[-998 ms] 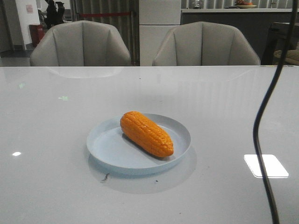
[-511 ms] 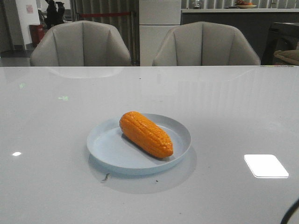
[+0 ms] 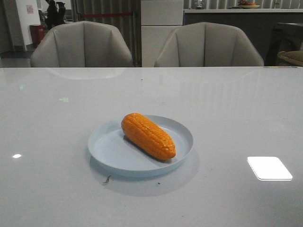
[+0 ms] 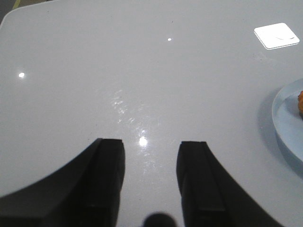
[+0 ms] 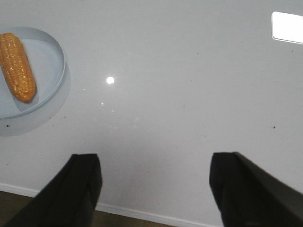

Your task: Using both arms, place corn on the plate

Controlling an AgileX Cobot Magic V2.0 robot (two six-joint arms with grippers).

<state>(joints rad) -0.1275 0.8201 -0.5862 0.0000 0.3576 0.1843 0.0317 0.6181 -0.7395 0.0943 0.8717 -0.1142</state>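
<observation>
The orange-yellow corn (image 3: pixel 147 135) lies diagonally on the pale blue plate (image 3: pixel 109 151) in the middle of the white table. Neither arm shows in the front view. In the left wrist view my left gripper (image 4: pixel 150 146) is open and empty over bare table, with the plate's rim (image 4: pixel 284 127) and a sliver of corn (image 4: pixel 300 101) off to one side. In the right wrist view my right gripper (image 5: pixel 156 163) is open wide and empty above the table's near edge, with the plate (image 5: pixel 49 71) and corn (image 5: pixel 17 66) well away from it.
Two grey chairs (image 3: pixel 83 45) (image 3: pixel 208 45) stand behind the table's far edge. A bright window reflection (image 3: pixel 269 168) lies on the table at the right. The table's front edge (image 5: pixel 142 213) runs just under the right fingers.
A black cable that hung across the right side of the front view has swung down and out of sight. The corn and plate have not moved.
</observation>
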